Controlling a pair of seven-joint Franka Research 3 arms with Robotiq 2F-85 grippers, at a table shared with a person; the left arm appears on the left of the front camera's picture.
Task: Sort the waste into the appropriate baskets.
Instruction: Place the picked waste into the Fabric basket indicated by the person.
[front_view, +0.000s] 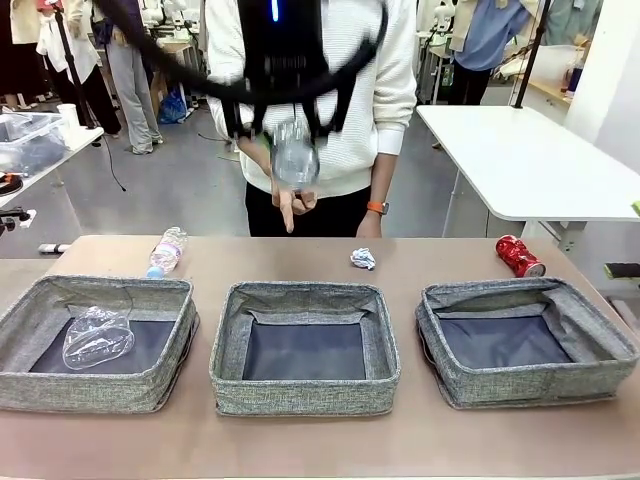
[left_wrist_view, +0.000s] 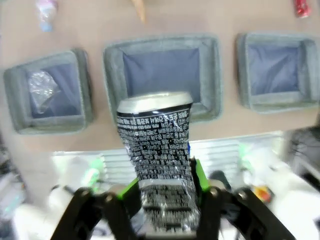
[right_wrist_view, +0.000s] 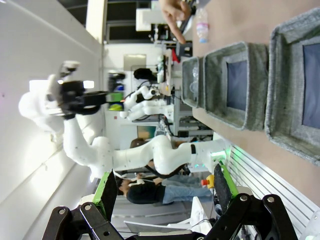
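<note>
Progress early: crushed clear plastic bottle (front_view: 97, 337) lies in grey woven fabric basket (front_view: 100, 288) at lower left, left gripper (left_wrist_view: 166, 181) pinches dark blue-black drink can (left_wrist_view: 157, 145) high over middle basket (front_view: 305, 293), right gripper (right_wrist_view: 165, 191) gapes empty, and capped clear bottle (front_view: 167, 250), crumpled white paper ball (front_view: 363, 259) and red drink can (front_view: 519, 256) wait unsorted.

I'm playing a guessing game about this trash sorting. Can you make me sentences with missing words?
The left claw grips a dark drink ____.
The left basket holds a crushed clear plastic ____.
The crumpled paper ball on the table is ____.
The can lying on the table is ____.
Missing words: can, bottle, white, red.
</note>
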